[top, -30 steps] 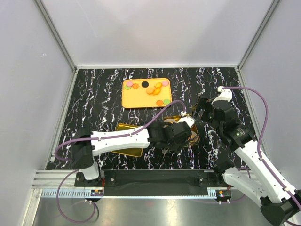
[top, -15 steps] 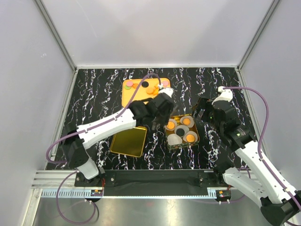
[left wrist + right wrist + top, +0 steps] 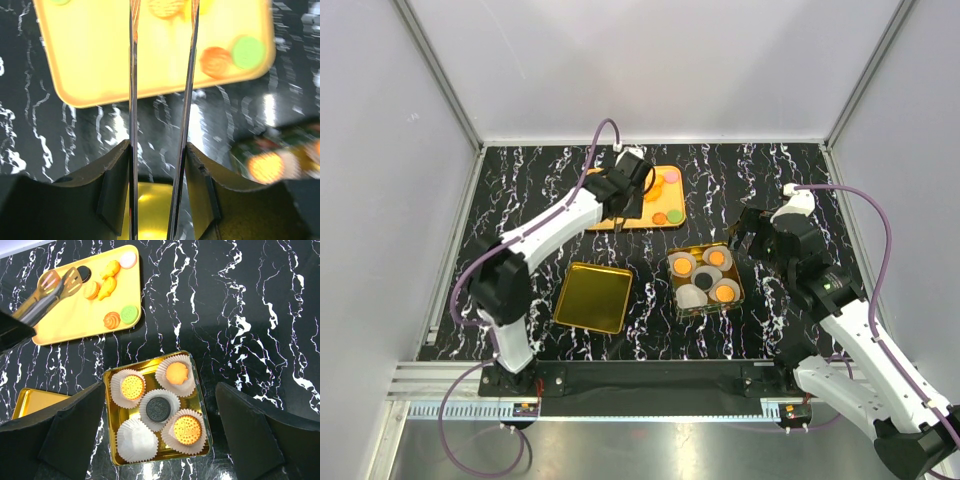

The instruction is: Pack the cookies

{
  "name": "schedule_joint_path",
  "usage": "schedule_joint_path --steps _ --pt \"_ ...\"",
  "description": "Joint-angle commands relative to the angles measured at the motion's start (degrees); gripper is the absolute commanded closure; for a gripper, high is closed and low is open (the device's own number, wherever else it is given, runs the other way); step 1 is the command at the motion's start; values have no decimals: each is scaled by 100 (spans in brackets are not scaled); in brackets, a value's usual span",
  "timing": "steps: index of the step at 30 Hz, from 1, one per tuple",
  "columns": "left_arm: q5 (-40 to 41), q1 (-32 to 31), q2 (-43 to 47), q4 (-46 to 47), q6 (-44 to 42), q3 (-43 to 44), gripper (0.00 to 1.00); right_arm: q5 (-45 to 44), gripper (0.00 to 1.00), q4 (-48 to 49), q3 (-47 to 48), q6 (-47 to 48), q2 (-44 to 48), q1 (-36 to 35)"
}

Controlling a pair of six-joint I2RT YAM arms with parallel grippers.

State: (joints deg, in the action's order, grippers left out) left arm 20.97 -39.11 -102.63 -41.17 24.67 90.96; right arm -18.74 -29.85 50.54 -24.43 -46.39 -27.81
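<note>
Several cookies lie on the orange tray (image 3: 665,205), among them a black one (image 3: 83,273), a pink one (image 3: 128,259), a green one (image 3: 129,313) and an orange swirl (image 3: 112,320). My left gripper (image 3: 620,190) holds metal tongs (image 3: 50,290), whose tips hang over the tray's left part, next to the black cookie. In the left wrist view the tong blades (image 3: 132,75) run up between my fingers (image 3: 159,145) to an orange cookie (image 3: 165,6). My right gripper (image 3: 160,385) is open and empty above the gold tin (image 3: 112,450).
The tin holds five white paper cups: three with orange cookies (image 3: 132,386), one with a black cookie (image 3: 158,408), one empty (image 3: 136,439). The gold lid (image 3: 592,297) lies flat left of the tin. Grey walls close in the black marbled table.
My left arm has swung with the tongs from over the tin back and left to the orange tray. The tin's contents and the lid are now uncovered. The right arm has not moved.
</note>
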Motion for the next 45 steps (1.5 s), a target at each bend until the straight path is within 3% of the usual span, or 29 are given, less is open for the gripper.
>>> schedule_joint_path --steps 1,16,45 --pt "-137 202 -257 407 -278 361 51 46 0 154 26 -1 60 -22" --pt "-735 483 -706 698 -261 475 51 99 0 198 -9 -1 51 -14" --pt "-805 668 -996 821 -181 265 51 134 0 233 -62 8 -1 -31"
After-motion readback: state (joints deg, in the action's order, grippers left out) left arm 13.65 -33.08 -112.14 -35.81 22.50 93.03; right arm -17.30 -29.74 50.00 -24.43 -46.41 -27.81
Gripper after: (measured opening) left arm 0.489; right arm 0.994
